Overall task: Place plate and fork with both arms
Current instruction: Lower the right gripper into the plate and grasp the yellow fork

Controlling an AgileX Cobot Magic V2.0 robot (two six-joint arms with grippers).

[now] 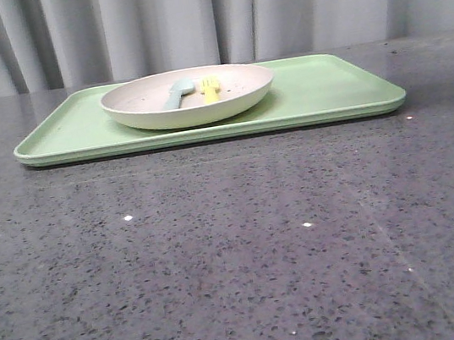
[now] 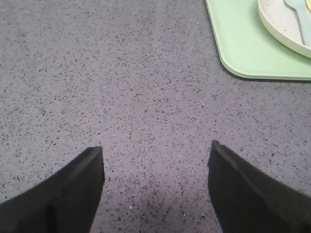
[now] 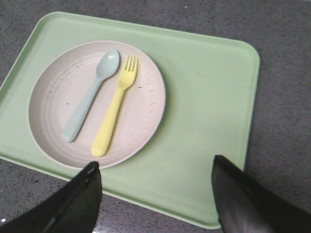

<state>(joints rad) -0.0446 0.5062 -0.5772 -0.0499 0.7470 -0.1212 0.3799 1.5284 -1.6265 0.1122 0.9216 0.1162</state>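
Note:
The cream speckled plate [image 1: 149, 106] [image 3: 53, 92] [image 2: 279, 22] sits just left of the middle of a light-green tray [image 1: 326, 87] [image 3: 204, 111] [image 2: 243, 43] at the far side of the table. Inside the plate lies the yellow fork [image 1: 211, 89] [image 3: 114, 112], tines pointing away from the robot, beside a pale blue spoon [image 1: 179, 91] [image 3: 90, 96]. My right gripper [image 3: 155, 167] hangs open above the tray's near edge, to the right of the plate, holding nothing. My left gripper [image 2: 156, 150] is open over bare table, off the tray's corner. Neither arm appears in the front view.
The dark speckled stone table [image 1: 239, 254] stretches from the tray toward the robot. Grey curtains [image 1: 203, 11] close off the back. The tray's right end carries nothing.

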